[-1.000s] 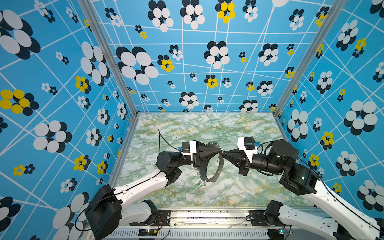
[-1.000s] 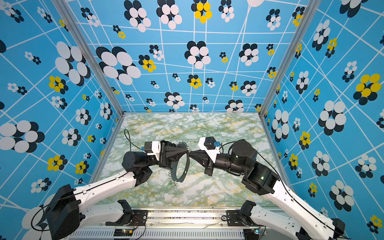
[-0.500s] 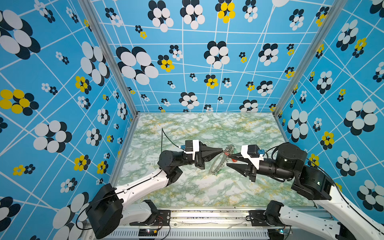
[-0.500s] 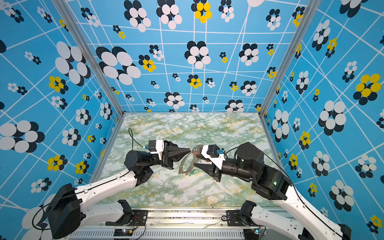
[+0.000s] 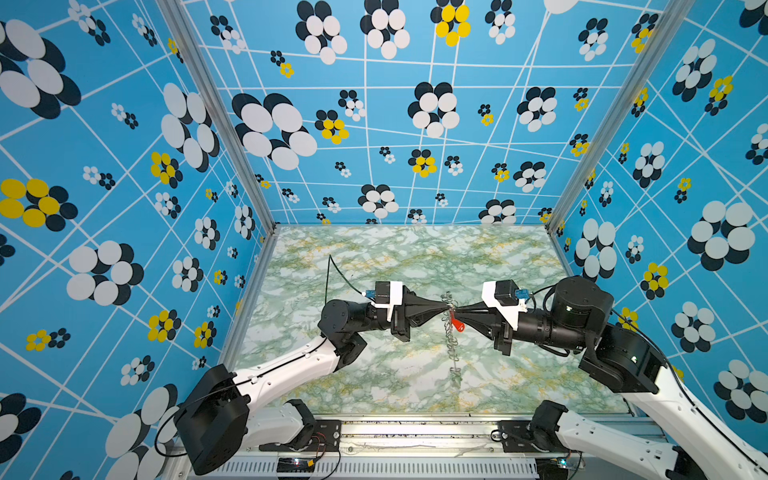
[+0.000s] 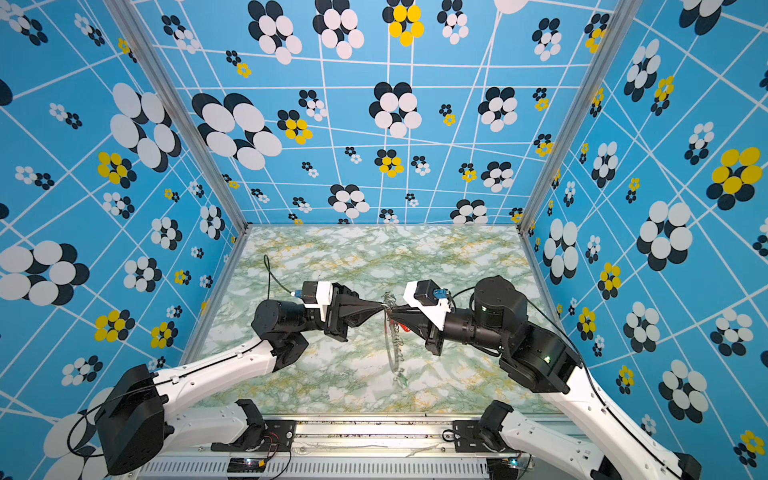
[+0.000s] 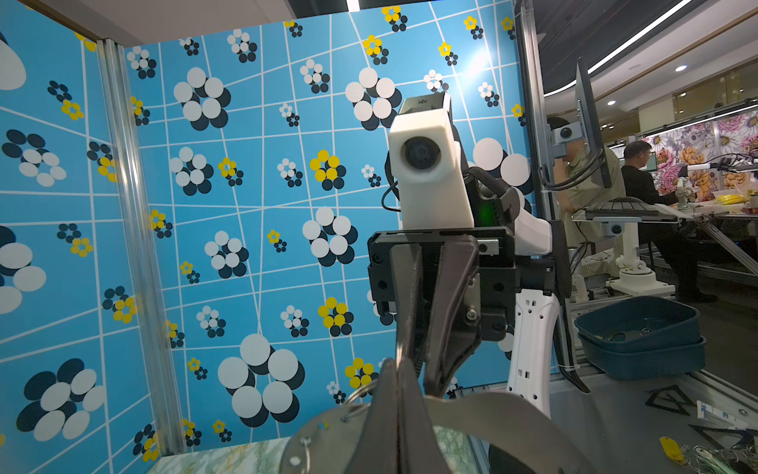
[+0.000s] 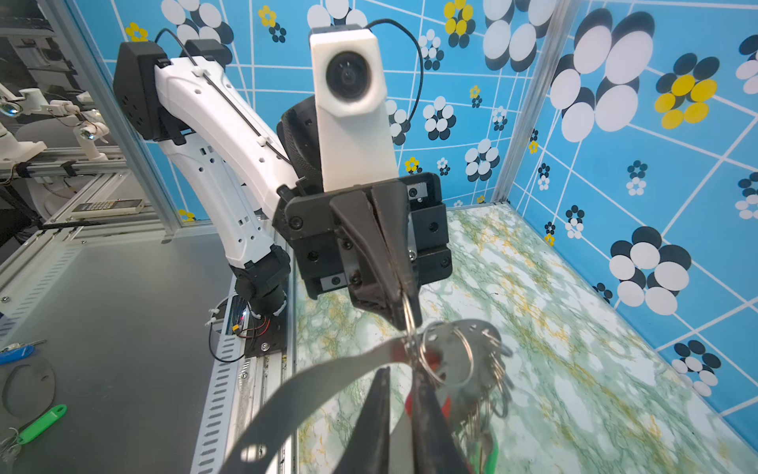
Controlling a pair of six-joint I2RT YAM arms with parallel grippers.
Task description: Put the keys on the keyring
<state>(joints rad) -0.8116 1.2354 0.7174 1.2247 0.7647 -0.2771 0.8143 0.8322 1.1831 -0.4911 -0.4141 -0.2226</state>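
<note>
Keyring [image 5: 451,343] is up over the marbled surface [image 5: 374,257], between the two arms. It shows edge-on in both top views, with small rings dangling along its rim.

Left claw [image 5: 444,306] meets the keyring's upper end. Its fingers [image 8: 361,238] are pressed together on the grey plate.

Right claw [image 5: 456,310] meets the same upper end from the opposite side, tip to tip with the left claw. Its fingers [image 8: 428,418] stand narrow, with a slim gap, astride the keyring's ringed edge. Whether they pinch anything I cannot tell.

Red key tag [image 5: 458,325] hangs at the keyring, just under the right claw. Green key tag [image 8: 494,450] hangs at the keyring's lower end.

Loose green tag [image 8: 43,422] lies well apart from the keyring, on the outer grey surface [image 8: 123,307] beyond the blue walls.
</note>
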